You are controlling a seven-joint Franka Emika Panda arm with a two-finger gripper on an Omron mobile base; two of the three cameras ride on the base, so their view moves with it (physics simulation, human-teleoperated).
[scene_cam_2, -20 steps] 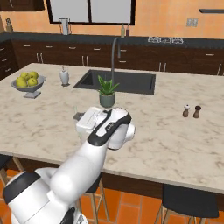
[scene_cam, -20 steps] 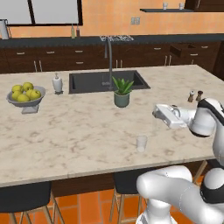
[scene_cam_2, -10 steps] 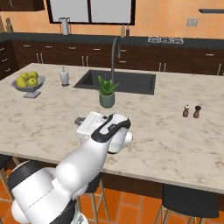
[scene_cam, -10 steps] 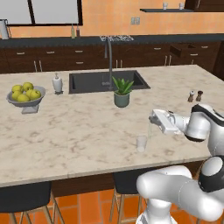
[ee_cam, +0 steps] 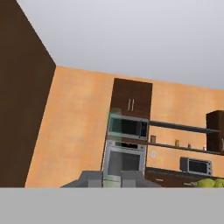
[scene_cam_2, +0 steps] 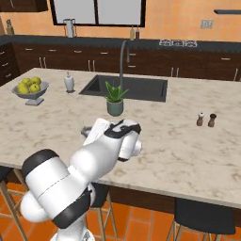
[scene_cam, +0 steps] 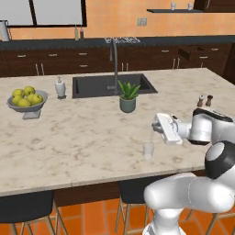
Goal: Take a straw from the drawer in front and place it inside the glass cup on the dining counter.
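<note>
Closed hand [scene_cam: 155, 130] pinching the straw [scene_cam: 152, 136], tilted sideways just above the glass cup [scene_cam: 148, 150] on the dining counter [scene_cam: 82, 133]. Best to centre the straw's lower tip over the rim, lower, then release.

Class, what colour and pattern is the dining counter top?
Beige with marble veining; the dining counter shows best in the left base view.

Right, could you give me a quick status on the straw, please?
Gripper shut on the straw. Straw upright, just above the glass cup on the dining counter. Path looks free; potted plant stands well apart.
</note>
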